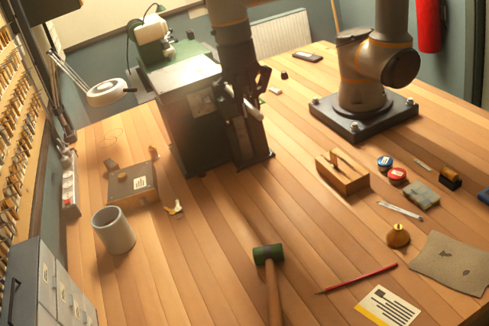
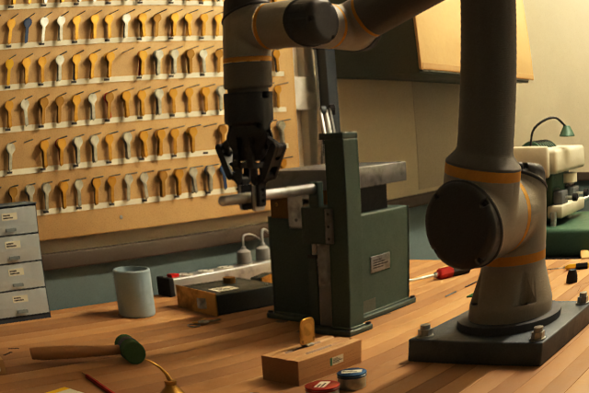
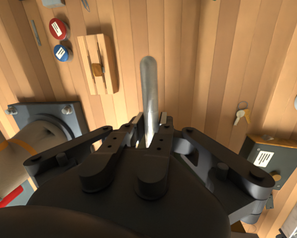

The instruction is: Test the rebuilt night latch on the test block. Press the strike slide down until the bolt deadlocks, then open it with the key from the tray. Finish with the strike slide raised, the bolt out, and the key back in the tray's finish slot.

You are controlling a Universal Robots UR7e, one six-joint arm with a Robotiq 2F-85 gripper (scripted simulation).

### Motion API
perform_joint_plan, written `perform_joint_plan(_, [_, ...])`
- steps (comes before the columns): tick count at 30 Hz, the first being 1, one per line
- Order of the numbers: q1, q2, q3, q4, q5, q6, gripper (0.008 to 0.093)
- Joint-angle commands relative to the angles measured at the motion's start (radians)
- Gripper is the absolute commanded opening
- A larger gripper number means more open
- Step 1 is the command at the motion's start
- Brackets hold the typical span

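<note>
The green test block (image 2: 340,255) stands in the middle of the bench with the night latch on its front. A steel handle bar (image 2: 266,194) sticks out sideways from the block's strike slide (image 1: 244,139). My gripper (image 2: 253,199) hangs straight down over that bar, near its free end. The gripper is closed on the bar and holds it; the bar (image 3: 149,97) runs between its fingers (image 3: 149,120). The wooden key tray (image 1: 342,170) lies on the bench to the right of the block. A brass key (image 2: 307,330) stands upright in one of its slots.
My arm's base (image 1: 363,115) is bolted to the bench behind the tray. A mallet (image 1: 270,271), a grey cup (image 1: 113,229), a spare lock case (image 1: 132,185) and loose keys (image 1: 173,208) lie in front. Two tins (image 1: 391,169) sit right of the tray.
</note>
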Motion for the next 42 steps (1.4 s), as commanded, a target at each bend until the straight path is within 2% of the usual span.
perform_joint_plan(1, [0.0,-0.001,-0.003,0.002,0.0,0.0,0.0275])
perform_joint_plan(20, [0.0,-0.037,-0.107,0.143,0.0,0.0,0.0275])
perform_joint_plan(29, [0.0,-0.041,-0.123,0.163,0.0,0.0,0.0275])
perform_joint_plan(39, [0.0,-0.041,-0.124,0.163,0.0,0.0,0.0475])
perform_joint_plan(42, [0.0,-0.041,-0.124,0.163,0.0,0.0,0.048])
